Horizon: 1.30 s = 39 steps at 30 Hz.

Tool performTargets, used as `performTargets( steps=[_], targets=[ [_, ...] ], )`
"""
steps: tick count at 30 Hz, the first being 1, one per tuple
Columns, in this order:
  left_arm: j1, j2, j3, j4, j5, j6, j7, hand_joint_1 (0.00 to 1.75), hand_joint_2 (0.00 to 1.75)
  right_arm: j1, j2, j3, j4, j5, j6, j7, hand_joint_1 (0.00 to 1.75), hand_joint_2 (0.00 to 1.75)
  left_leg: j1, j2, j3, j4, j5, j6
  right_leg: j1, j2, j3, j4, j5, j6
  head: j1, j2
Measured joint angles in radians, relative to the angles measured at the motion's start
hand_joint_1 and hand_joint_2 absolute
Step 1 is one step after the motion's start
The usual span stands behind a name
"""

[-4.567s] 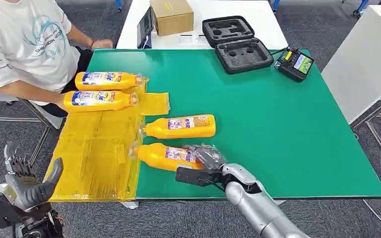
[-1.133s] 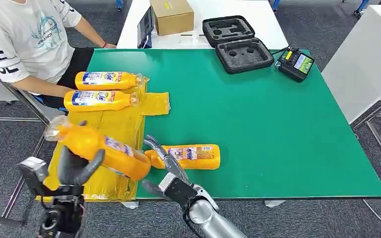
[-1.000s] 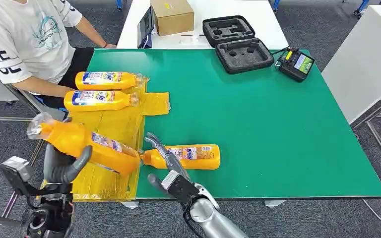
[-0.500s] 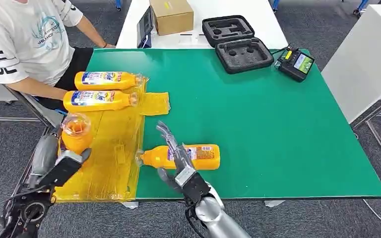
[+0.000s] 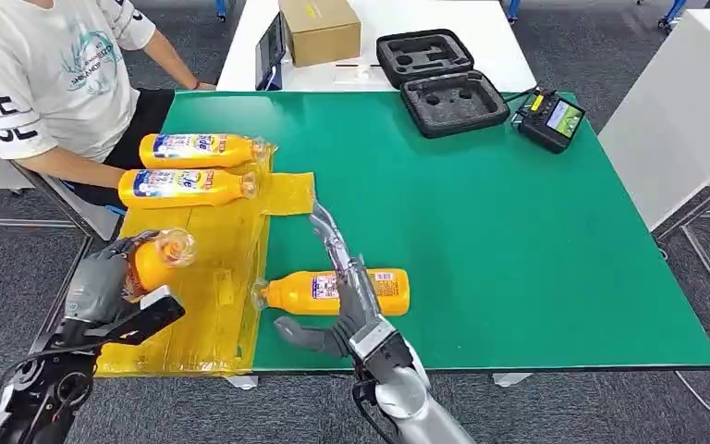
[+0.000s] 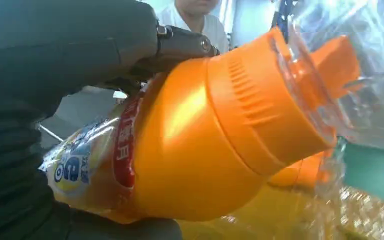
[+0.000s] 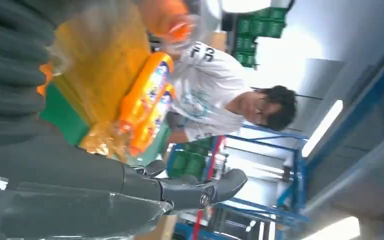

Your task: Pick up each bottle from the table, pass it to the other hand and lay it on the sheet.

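My left hand [image 5: 97,289] grips an orange bottle [image 5: 155,260] in clear wrap above the near left part of the yellow sheet [image 5: 205,242], cap end pointing up. Up close the held bottle [image 6: 195,150] sits inside the grey hand [image 6: 55,60]. Another orange bottle [image 5: 337,291] lies on the green table [image 5: 518,240] just right of the sheet. My right hand [image 5: 347,301] stands over it, open, fingers stretched forward and holding nothing. Two more bottles [image 5: 199,150] [image 5: 185,187] lie on the sheet's far end, and they show as bottles [image 7: 145,100] beyond my right fingers [image 7: 190,190].
A person [image 5: 46,83] sits at the table's far left corner, close to the sheet. Behind the green table stand a cardboard box [image 5: 320,30], an open black foam case [image 5: 442,81] and a handheld controller [image 5: 551,118]. A white cabinet [image 5: 693,111] stands at the right.
My left hand has turned the bottle and brought it lower over the sheet's near left. My right hand has let go of it, risen and stretched its fingers over the lying bottle.
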Motion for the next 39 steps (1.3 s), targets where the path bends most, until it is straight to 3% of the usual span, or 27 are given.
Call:
performTargets(
  steps=[15,22,39],
  targets=[
    [-0.226,0.034,-0.202,0.222,-0.161,-0.184,0.059,1.75,1.75,-0.037,0.032,0.051,0.005,0.114,0.061,0.0,0.0,1.75,0.0,-0.001,0.0,0.0,0.0,0.0,0.0,0.0,0.0,0.0,0.0,0.0,0.0,0.0],
    [-0.264,0.037,-0.238,0.273,-0.167,-0.195,0.06,1.75,1.75,-0.047,0.039,0.056,0.031,0.115,0.065,0.0,0.0,1.75,0.0,0.0,-0.001,0.0,0.0,0.0,0.0,0.0,0.0,0.0,0.0,0.0,0.0,0.0],
    [-0.359,0.084,-0.335,0.425,-0.178,-0.408,0.098,1.75,1.75,-0.078,0.081,0.08,0.143,0.119,0.109,0.016,0.0,1.75,0.0,0.0,-0.001,0.0,0.0,0.0,0.0,0.0,0.001,0.001,0.0,0.0,0.0,0.0]
  ],
)
